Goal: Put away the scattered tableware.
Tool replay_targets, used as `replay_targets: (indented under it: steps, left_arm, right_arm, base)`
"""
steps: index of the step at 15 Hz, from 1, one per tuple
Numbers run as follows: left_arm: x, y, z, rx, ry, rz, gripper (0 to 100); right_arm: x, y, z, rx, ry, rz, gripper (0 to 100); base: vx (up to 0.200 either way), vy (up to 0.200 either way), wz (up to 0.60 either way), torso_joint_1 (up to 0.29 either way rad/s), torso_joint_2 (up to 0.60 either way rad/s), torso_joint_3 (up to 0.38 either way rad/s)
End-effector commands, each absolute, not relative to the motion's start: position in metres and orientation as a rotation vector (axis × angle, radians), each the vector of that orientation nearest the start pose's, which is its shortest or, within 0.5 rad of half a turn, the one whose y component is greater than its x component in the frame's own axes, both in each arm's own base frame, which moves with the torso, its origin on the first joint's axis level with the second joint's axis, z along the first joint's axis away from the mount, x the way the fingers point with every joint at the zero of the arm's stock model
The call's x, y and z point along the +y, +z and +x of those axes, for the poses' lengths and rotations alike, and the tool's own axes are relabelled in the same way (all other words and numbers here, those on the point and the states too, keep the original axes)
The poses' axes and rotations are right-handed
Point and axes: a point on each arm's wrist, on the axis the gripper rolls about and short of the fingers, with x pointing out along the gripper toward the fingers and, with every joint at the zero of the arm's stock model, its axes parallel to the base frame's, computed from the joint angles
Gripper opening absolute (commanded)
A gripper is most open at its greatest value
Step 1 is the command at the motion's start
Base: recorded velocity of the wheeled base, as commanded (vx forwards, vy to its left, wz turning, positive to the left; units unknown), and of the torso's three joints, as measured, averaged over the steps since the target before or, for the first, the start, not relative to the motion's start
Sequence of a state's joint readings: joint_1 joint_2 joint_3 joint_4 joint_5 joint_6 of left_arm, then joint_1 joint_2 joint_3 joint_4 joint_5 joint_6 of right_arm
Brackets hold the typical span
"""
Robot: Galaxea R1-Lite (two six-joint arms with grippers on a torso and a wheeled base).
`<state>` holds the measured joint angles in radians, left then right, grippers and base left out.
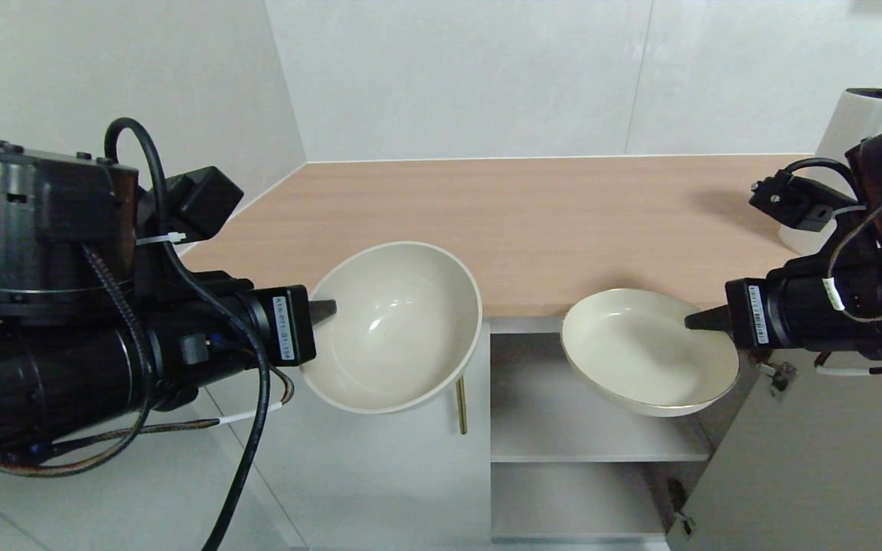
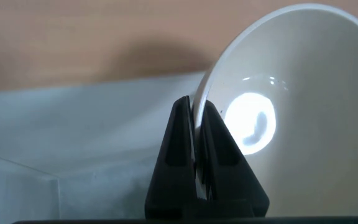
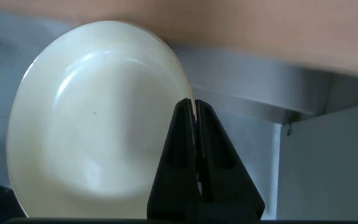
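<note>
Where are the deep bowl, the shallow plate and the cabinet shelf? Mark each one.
deep bowl [image 1: 403, 329], head view, on its inner wall.
shallow plate [image 1: 640, 348], head view, middle of its inside.
cabinet shelf [image 1: 540, 413], head view, bare top surface.

2 pieces of tableware hang in the air, well apart, just in front of the wooden counter [image 1: 533, 222]. The deep cream-white ceramic bowl [image 1: 399, 329] is tilted, its glossy inside facing up, its rim pinched by the left gripper [image 1: 325, 308]. The shallow cream-white ceramic plate [image 1: 644, 352] is held tilted in front of the open white cabinet [image 1: 563, 428], its rim pinched by the right gripper [image 1: 695, 320].
</note>
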<state>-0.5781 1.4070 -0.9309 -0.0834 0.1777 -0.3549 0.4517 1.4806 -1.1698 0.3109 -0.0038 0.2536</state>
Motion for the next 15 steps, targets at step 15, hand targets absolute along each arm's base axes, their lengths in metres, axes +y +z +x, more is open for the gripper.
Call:
replay_targets:
  steps: [15]
  left_arm:
    - [-0.127, 0.239, 0.202, 0.448, -0.321, -0.193, 0]
  right_arm:
    - [0.138, 0.212, 0.232, 0.820, 0.423, -0.043, 0]
  base:
    - [0.000, 0.000, 0.00, -0.075, 0.27, 0.192]
